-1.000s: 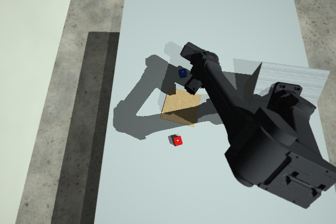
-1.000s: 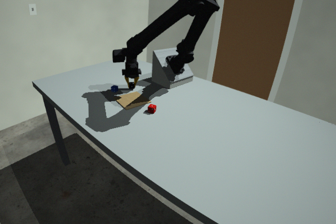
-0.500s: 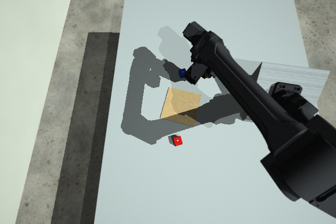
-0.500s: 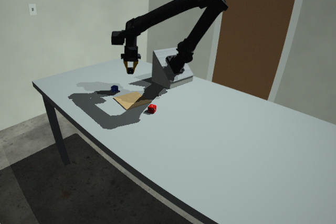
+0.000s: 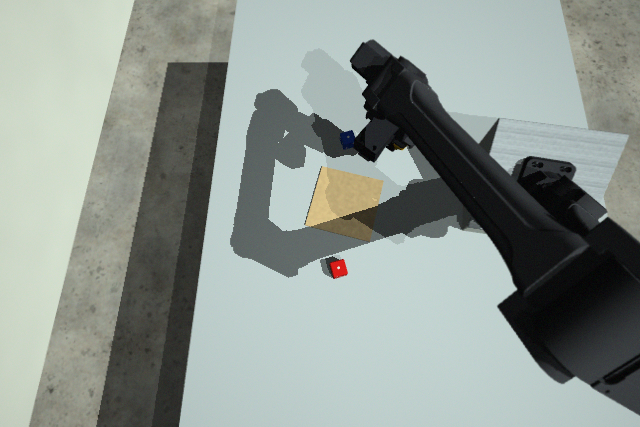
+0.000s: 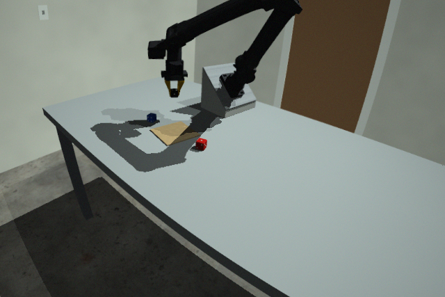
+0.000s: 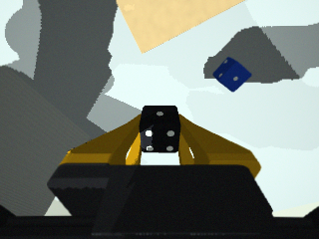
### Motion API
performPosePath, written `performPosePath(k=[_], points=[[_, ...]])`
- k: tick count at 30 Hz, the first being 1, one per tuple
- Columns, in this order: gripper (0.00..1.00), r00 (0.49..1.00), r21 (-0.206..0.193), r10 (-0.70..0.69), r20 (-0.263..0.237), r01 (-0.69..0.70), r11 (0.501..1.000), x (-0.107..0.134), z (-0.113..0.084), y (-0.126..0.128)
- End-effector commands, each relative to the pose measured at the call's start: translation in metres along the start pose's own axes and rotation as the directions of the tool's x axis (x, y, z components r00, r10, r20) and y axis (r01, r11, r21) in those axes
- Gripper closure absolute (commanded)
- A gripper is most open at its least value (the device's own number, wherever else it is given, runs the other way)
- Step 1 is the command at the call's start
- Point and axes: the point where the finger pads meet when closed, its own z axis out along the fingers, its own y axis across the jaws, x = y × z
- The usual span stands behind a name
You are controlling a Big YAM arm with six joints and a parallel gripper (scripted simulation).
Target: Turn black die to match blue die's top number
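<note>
White-pipped black die (image 7: 159, 128), blue die (image 7: 232, 74) and red die (image 5: 338, 268); tan mat (image 5: 344, 202); yellow-fingered gripper (image 7: 159, 144).

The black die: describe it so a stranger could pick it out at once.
Find the black arm reaching over the grey table. At its tip the gripper hangs in the air, beyond the tan mat. The black die is pinched between its yellow jaws, the only die off the table; the blue die and red die lie on it.

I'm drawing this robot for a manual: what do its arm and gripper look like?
The arm is matte black, with smooth rounded links and blocky joints. No cables or markings show. The gripper has a black body and two yellow-gold tapered fingers.
</note>
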Motion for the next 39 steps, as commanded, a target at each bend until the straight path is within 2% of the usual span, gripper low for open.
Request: performPosePath(k=[1, 6, 10, 13, 14, 17, 18, 22, 23, 24, 25, 27, 29, 31, 32, 33, 34, 35, 36, 37, 38, 39], points=[[0.75, 1.000, 0.046, -0.014, -0.008, 0.014, 0.999, -0.013, -0.013, -0.022], [0.75, 0.992, 0.052, 0.125, -0.002, -0.125, 0.991, -0.027, -0.014, -0.026], [0.75, 0.951, 0.056, 0.310, 0.006, -0.310, 0.949, -0.044, -0.014, -0.031], [0.75, 0.945, 0.057, 0.327, 0.007, -0.327, 0.943, -0.045, -0.014, -0.031], [0.75, 0.915, 0.031, 0.403, 0.000, -0.403, 0.915, -0.042, -0.003, -0.016], [0.75, 0.888, 0.038, 0.460, 0.007, -0.460, 0.887, -0.051, -0.006, -0.022], [0.75, 0.864, 0.055, 0.503, 0.024, -0.503, 0.862, -0.064, -0.013, -0.035], [0.75, 0.787, 0.054, 0.616, 0.031, -0.616, 0.786, -0.077, -0.012, -0.037], [0.75, 0.787, 0.054, 0.616, 0.031, -0.617, 0.785, -0.077, -0.012, -0.037], [0.75, 0.747, 0.041, 0.664, 0.023, -0.664, 0.746, -0.077, -0.007, -0.029], [0.75, 0.729, 0.036, 0.685, 0.019, -0.685, 0.728, -0.077, -0.004, -0.026], [0.75, 0.686, 0.038, 0.727, 0.031, -0.728, 0.685, -0.088, -0.007, -0.032], [0.75, 0.686, 0.038, 0.727, 0.031, -0.728, 0.685, -0.088, -0.007, -0.032], [0.75, 0.600, 0.037, 0.799, 0.044, -0.800, 0.599, -0.104, -0.010, -0.037], [0.75, 0.590, 0.036, 0.806, 0.045, -0.807, 0.589, -0.105, -0.010, -0.037], [0.75, 0.544, 0.034, 0.837, 0.049, -0.839, 0.543, -0.111, -0.009, -0.038], [0.75, 0.540, 0.034, 0.840, 0.049, -0.841, 0.539, -0.111, -0.009, -0.038], [0.75, 0.490, 0.027, 0.871, 0.044, -0.872, 0.489, -0.114, -0.006, -0.034], [0.75, 0.483, 0.027, 0.874, 0.043, -0.875, 0.483, -0.114, -0.006, -0.033], [0.75, 0.435, 0.020, 0.900, 0.031, -0.900, 0.435, -0.113, -0.001, -0.027], [0.75, 0.420, 0.018, 0.907, 0.027, -0.907, 0.420, -0.113, 0.000, -0.025], [0.75, 0.387, 0.017, 0.921, 0.043, -0.922, 0.387, -0.125, -0.004, -0.032]])
